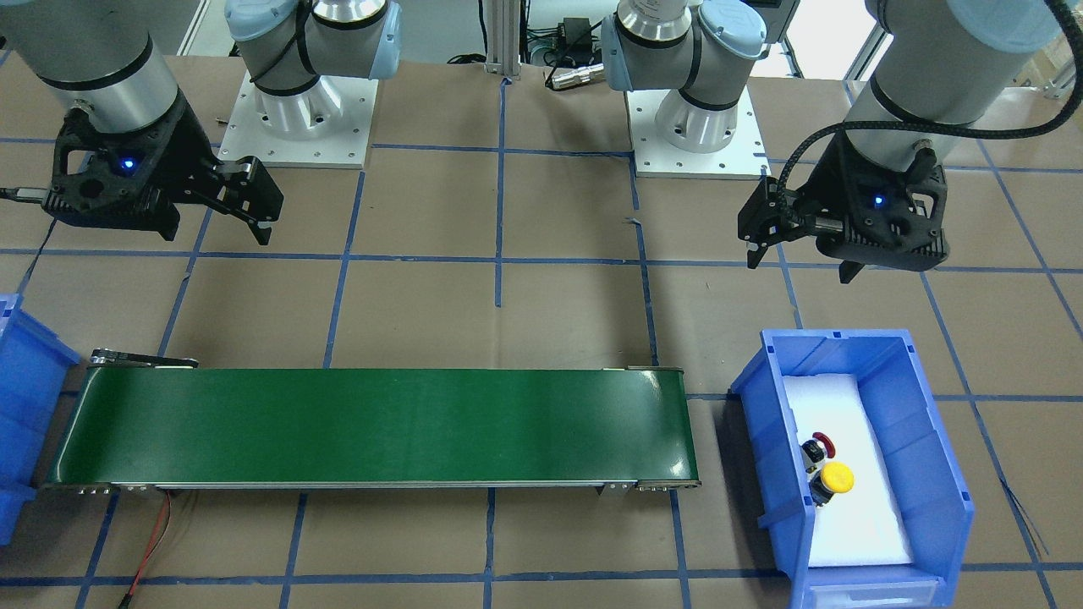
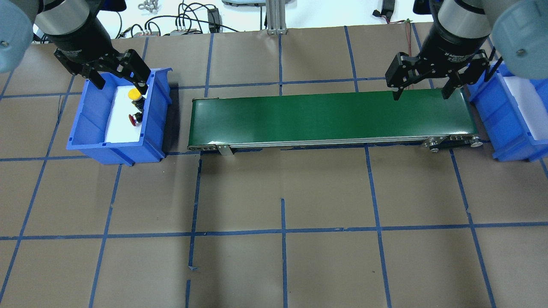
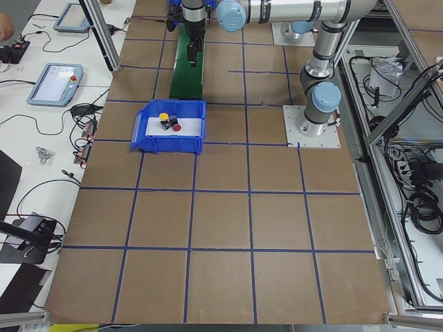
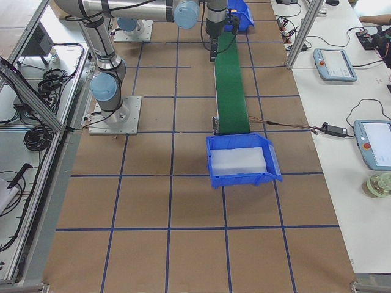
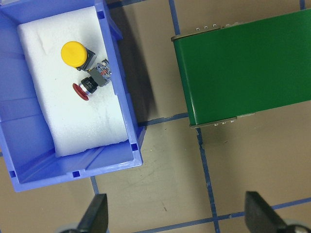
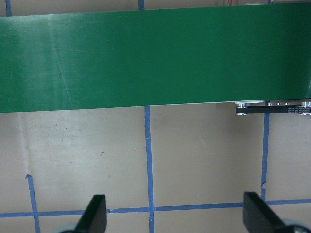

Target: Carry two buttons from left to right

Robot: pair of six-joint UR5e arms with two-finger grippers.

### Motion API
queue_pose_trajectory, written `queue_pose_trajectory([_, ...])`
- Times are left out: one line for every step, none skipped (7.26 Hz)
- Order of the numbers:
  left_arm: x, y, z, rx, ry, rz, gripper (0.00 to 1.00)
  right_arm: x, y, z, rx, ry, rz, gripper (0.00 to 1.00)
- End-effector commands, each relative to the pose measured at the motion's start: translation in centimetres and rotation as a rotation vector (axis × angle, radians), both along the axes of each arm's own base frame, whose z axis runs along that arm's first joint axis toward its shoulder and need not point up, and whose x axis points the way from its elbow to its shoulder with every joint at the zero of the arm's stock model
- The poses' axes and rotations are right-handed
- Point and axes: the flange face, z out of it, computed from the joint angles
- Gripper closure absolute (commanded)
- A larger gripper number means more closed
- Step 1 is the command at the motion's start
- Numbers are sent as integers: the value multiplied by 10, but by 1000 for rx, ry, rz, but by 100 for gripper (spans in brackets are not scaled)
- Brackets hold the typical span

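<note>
**Both buttons lie in the left-hand bin; both grippers spread and empty**

In the left wrist view, the yellow-capped push-button and the red-capped push-button lie in the upper left of the frame. They rest on the white foam liner of a blue bin. They lie on their sides, their dark bodies close together and apparently touching, near the bin wall that faces the conveyor. The yellow cap is the larger of the two.

The left gripper hangs in the upper left of the overhead view, over the far rim of that bin. Its fingers are spread wide with nothing between them. In the front-facing view it stands clear above the brown papered table, apart from the buttons.

The green conveyor belt runs across the middle of the overhead view, from just beside this bin toward a second blue bin at the right edge. That bin also has a white liner.

The right gripper hangs in the upper right of the overhead view, over the belt's right end. Its fingers are also spread apart and hold nothing.
</note>
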Motion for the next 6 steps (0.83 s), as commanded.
queue_pose_trajectory([1, 0, -1, 1, 0, 9, 0, 0, -9, 3, -12, -1, 1, 0])
queue_pose_trajectory([1, -1, 1, -2, -2, 9, 0, 2, -8, 8, -21, 0, 4, 0])
queue_pose_trajectory([2, -1, 4, -7, -5, 9, 0, 2, -6, 12, -19, 1, 3, 0])
queue_pose_trajectory([2, 0, 6, -6, -7, 7, 0, 2, -8, 10, -15, 1, 6, 0])
queue_pose_trajectory([2, 0, 16, -25, -10, 6, 0, 2, -11, 4, -7, 0, 6, 0])
queue_pose_trajectory([0, 6, 24, -38, -12, 5, 0, 2, -12, 1, 2, -2, 7, 0])
